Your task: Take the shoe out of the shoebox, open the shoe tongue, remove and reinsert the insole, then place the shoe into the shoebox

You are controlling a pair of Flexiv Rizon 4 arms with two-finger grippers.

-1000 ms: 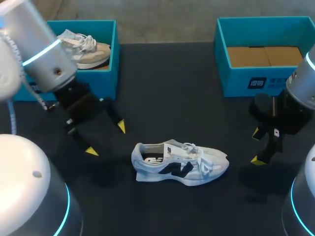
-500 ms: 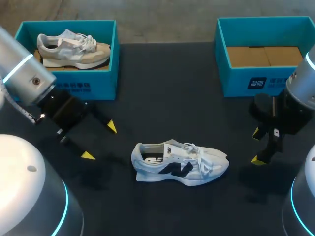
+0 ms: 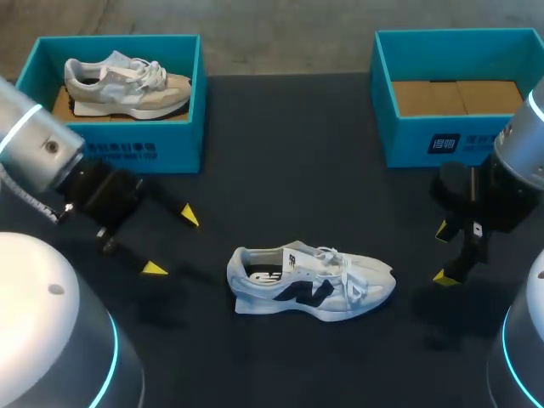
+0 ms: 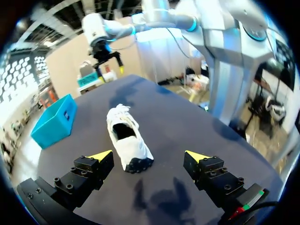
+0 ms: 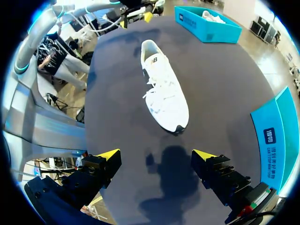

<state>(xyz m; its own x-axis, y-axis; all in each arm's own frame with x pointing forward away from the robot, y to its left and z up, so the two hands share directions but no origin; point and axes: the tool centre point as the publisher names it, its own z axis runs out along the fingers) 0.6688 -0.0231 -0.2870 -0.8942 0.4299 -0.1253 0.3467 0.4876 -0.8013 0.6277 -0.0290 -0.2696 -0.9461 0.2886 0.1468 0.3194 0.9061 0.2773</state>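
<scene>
A white shoe (image 3: 310, 281) with a dark side logo lies on its sole on the black table (image 3: 289, 170), toe to the right; it shows too ahead of the left gripper as shoe (image 4: 125, 138) and ahead of the right gripper as shoe (image 5: 164, 91). My left gripper (image 3: 171, 241) hangs open to the left of the shoe's heel, apart from it. My right gripper (image 3: 442, 253) stands open to the right of the toe, also apart. Both (image 4: 149, 155) (image 5: 157, 153) hold nothing. An empty teal shoebox (image 3: 456, 93) stands at the back right.
A second teal shoebox (image 3: 127, 98) at the back left holds a beige and white shoe (image 3: 123, 85). That box (image 5: 208, 23) shows far beyond the shoe in the right wrist view. The right box (image 4: 54, 119) lies beside the shoe in the left wrist view.
My left arm has drawn back to the left and slightly toward the front, uncovering the back left box. The right arm and the white shoe have kept still.
</scene>
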